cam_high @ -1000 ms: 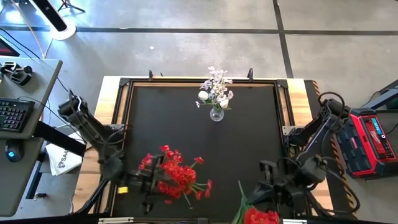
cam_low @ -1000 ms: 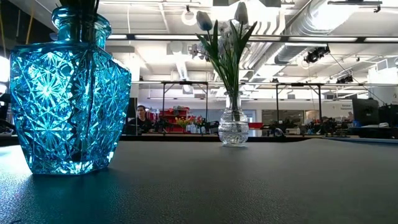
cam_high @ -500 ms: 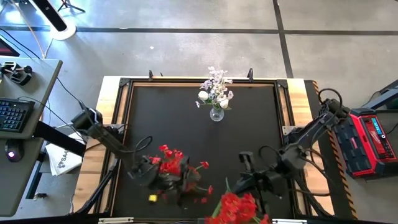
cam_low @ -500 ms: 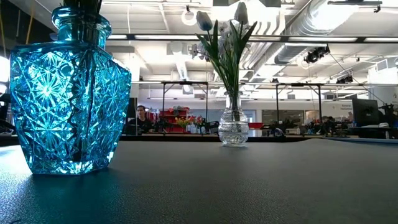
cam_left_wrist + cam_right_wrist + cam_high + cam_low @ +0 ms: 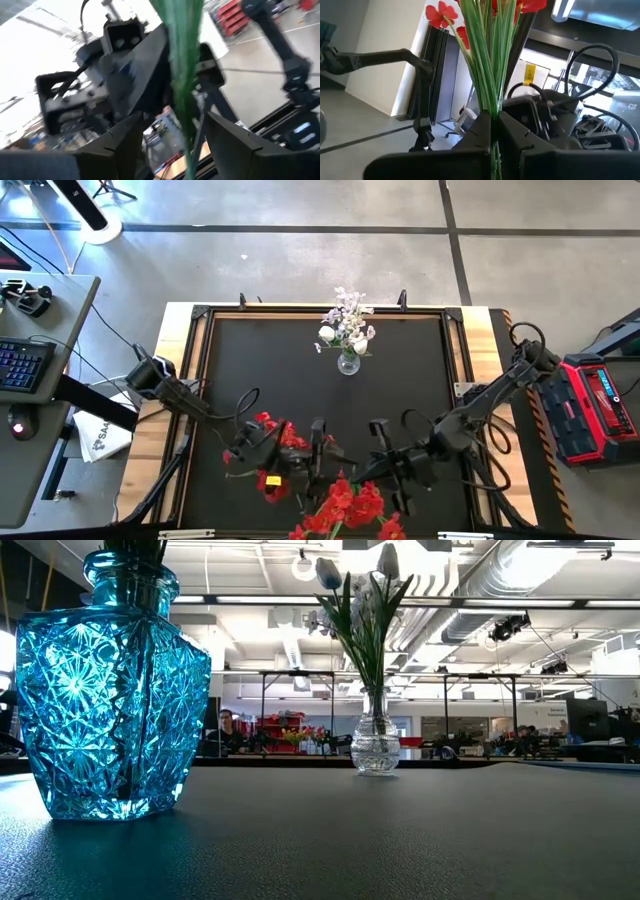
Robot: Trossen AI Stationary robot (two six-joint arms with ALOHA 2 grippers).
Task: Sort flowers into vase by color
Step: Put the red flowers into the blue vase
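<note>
My right gripper (image 5: pixel 372 470) is shut on a bunch of red flowers (image 5: pixel 345 505) above the table's near middle. My left gripper (image 5: pixel 325 455) faces it from the left. It is open, and its fingers stand on either side of the bunch's green stems (image 5: pixel 182 75) with gaps showing. Behind the left arm, more red flowers (image 5: pixel 268 430) stand in the blue cut-glass vase (image 5: pixel 115 690). The white flowers (image 5: pixel 345 325) stand in a small clear vase (image 5: pixel 376 745) at the far middle. My right gripper pinches the bundle of green stems (image 5: pixel 492 107) between its two fingers, which lie across the stems. It comes in about level from the table's right. The bunch is lifted clear of the table, and its red blooms (image 5: pixel 440 15) fan out beyond the fingers.
The black mat (image 5: pixel 420 380) lies inside a wooden frame (image 5: pixel 170 360). A red box (image 5: pixel 595 410) sits off the right edge. A desk with a keyboard (image 5: pixel 25 365) stands to the left. Far behind the table a person (image 5: pixel 227 725) is seen in the low view.
My right gripper has carried the red bunch from the near right corner toward the table's left, rolling as it went. My left gripper has swung away from the blue vase toward the right. The two now meet at the near middle.
</note>
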